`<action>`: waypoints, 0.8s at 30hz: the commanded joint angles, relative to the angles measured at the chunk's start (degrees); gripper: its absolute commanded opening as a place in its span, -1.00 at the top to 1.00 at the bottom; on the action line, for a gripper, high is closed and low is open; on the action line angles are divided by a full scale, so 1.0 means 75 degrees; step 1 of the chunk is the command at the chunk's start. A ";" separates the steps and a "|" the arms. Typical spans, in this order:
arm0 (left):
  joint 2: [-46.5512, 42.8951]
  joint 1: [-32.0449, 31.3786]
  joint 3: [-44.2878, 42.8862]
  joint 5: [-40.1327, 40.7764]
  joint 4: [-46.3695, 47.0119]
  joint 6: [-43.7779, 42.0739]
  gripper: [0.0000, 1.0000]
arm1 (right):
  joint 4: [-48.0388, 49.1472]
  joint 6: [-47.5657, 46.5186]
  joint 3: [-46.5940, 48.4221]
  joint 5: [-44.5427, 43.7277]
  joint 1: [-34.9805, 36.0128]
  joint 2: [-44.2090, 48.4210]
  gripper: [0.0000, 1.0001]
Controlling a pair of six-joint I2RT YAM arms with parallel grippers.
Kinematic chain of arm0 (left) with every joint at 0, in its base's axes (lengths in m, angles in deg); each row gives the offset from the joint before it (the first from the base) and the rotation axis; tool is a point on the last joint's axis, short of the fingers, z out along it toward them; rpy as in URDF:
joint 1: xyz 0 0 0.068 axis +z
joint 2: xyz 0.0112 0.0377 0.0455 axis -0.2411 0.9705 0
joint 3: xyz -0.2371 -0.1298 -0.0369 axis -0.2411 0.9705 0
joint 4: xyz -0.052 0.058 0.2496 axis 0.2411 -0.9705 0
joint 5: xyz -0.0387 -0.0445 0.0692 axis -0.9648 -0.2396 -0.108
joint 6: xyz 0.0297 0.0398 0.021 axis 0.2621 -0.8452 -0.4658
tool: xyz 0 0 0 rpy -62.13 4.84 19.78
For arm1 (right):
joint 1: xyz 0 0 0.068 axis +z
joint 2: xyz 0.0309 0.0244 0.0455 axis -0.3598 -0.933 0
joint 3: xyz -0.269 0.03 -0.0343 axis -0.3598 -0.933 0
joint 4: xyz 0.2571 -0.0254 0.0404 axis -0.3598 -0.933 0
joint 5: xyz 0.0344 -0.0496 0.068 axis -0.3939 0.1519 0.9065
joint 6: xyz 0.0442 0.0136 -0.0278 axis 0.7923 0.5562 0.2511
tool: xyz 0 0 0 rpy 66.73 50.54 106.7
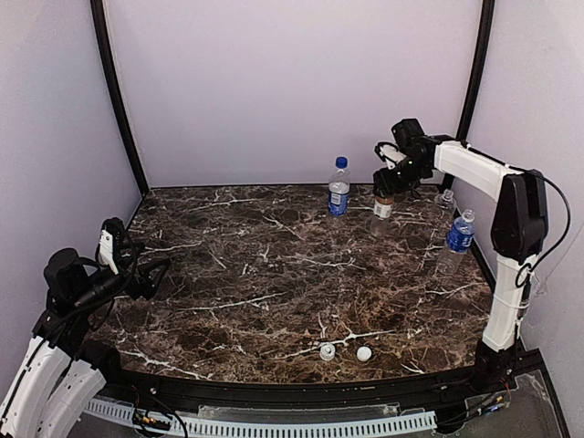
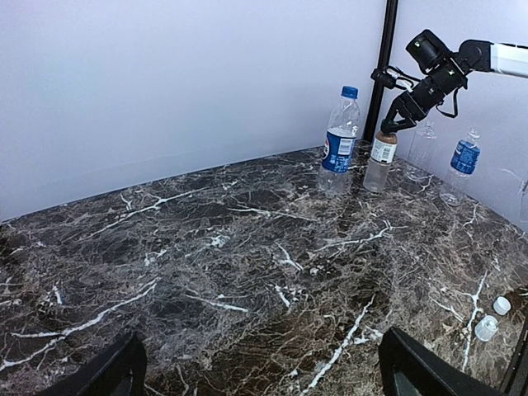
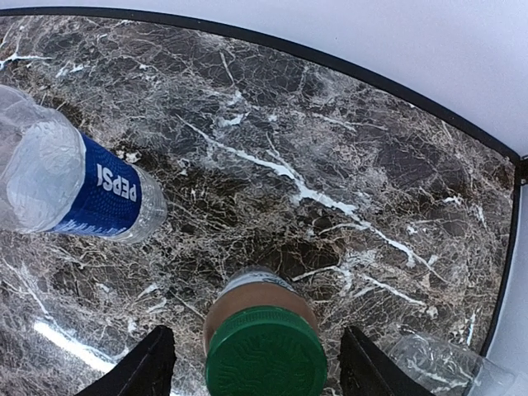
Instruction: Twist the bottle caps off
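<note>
Green cap [image 3: 266, 351], on the tan-labelled bottle [image 1: 383, 212], sits between the spread fingers of the right pincer [image 1: 384, 190], clear of both. Left pincer [image 2: 262, 371] hangs released above the bench [image 1: 274, 283].

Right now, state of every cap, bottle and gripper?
blue cap: on the centre bottle, upright
green cap: on the tan-label bottle, upright
white caps: both off, loose on the table
right blue-label bottle: upright, no cap
plain bottle: upright, no cap visible
right gripper: open, straddling green cap
left gripper: open, empty
</note>
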State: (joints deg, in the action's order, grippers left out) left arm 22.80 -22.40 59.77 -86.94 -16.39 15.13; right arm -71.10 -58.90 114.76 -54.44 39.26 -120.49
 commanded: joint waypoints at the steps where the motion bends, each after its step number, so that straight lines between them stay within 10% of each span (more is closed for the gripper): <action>1: -0.0034 0.0059 0.0136 -0.0153 0.0153 0.0060 -0.97 | -0.0003 0.0007 0.0332 0.0062 0.0096 -0.0107 -0.31; 16: -0.0047 0.0060 0.0141 -0.0208 0.0177 0.0071 -0.97 | -0.0132 0.0170 -0.0010 -0.0114 0.0199 0.0644 1.00; 24: -0.0042 0.0063 0.0148 -0.0298 0.0193 0.0044 -0.97 | -0.0508 0.0807 -0.0316 -0.0053 0.0854 0.2325 1.00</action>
State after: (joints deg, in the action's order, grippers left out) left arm 22.78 -22.29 59.86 -88.04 -16.30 15.18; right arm -73.83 -56.19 113.30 -54.83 41.73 -111.53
